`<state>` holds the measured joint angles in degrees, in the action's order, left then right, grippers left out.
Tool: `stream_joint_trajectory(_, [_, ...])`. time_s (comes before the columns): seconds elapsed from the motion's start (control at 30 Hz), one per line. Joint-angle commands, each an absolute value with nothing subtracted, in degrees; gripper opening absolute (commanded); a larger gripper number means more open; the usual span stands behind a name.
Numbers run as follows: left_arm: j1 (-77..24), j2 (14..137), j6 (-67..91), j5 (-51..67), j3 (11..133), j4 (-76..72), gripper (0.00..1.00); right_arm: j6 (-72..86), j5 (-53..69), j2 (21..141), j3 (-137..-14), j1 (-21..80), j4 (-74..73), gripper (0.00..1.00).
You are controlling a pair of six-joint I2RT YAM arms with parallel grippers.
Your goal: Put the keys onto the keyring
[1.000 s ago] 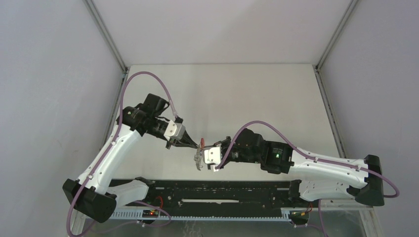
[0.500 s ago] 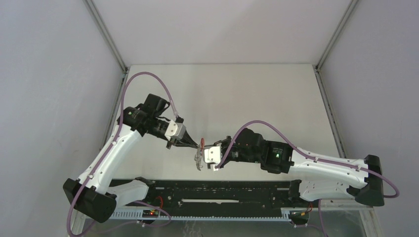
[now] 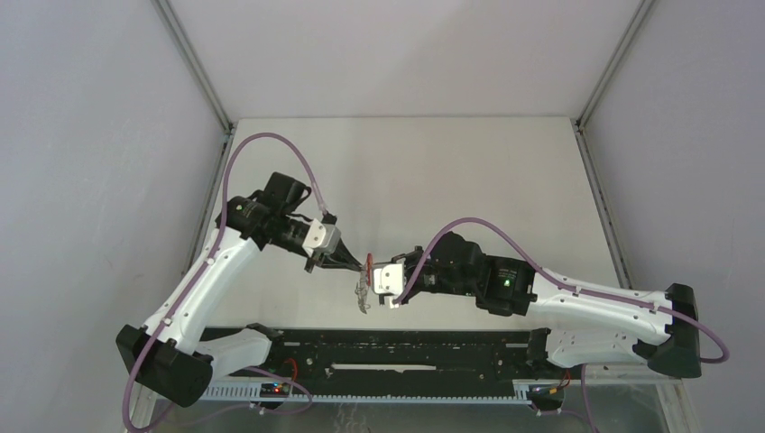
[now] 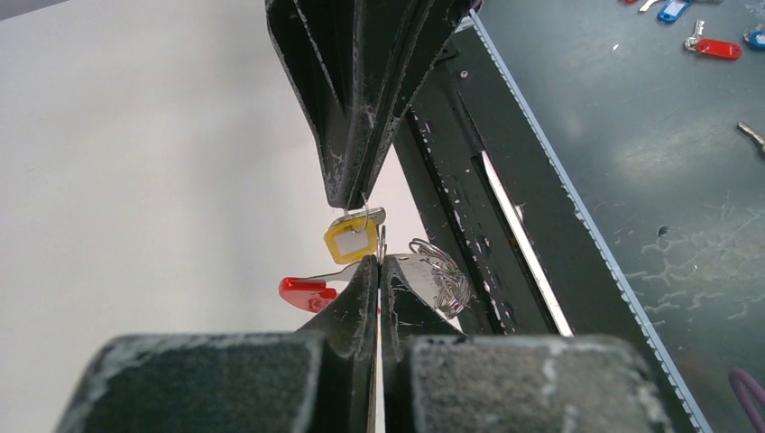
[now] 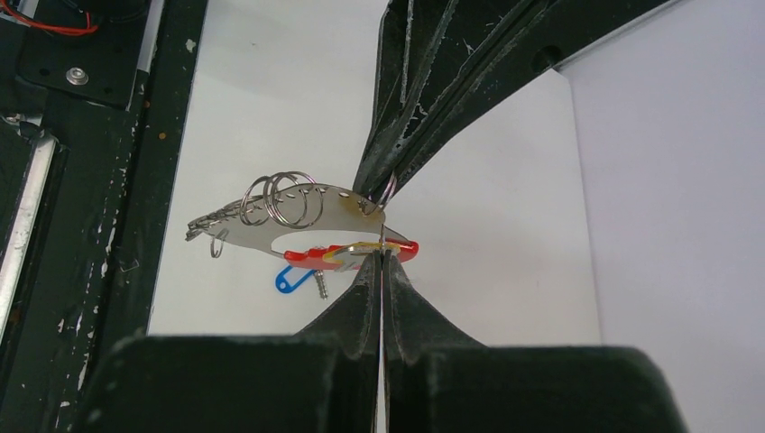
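The right gripper is pinching fully closed on the yellow key, whose tag is touching the red band of the keyring. The keyring is hanging just beyond, at 11 o'clock from those fingertips. The blue key is showing under the band at 9 o'clock; its attachment cannot be told. At 12 o'clock, the left gripper is clamping shut on the keyring's end, above the table.
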<state>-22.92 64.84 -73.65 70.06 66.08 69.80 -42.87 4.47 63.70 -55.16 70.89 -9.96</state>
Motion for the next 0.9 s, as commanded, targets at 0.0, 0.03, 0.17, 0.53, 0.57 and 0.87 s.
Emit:
stream_joint_trajectory(0.0, [-23.20,63.90,-71.83,71.50,65.15,67.79,0.00,-41.93,4.44,62.58,-57.66,70.73,-7.80,0.00])
stream_joint_trajectory(0.03, [-23.20,63.89,-71.40,71.58,65.17,67.43,0.00,-41.99,4.55,62.66,-57.66,70.75,-7.95,0.00])
stream_joint_trajectory(0.17, [-23.20,63.90,-70.75,71.63,65.04,66.85,0.00,-42.10,4.58,62.84,-57.65,70.88,-7.94,0.00])
stream_joint_trajectory(0.53, [-23.23,63.83,-69.01,70.11,64.30,64.65,0.00,-42.36,4.66,62.67,-57.66,71.62,-7.18,0.00])
stream_joint_trajectory(0.57, [-23.20,63.85,-68.66,69.99,64.24,64.24,0.00,-42.44,4.66,62.71,-57.61,71.71,-7.20,0.00])
stream_joint_trajectory(0.87, [-23.21,63.98,-67.38,69.43,63.69,62.33,0.00,-42.45,4.83,62.99,-57.66,72.09,-6.91,0.00])
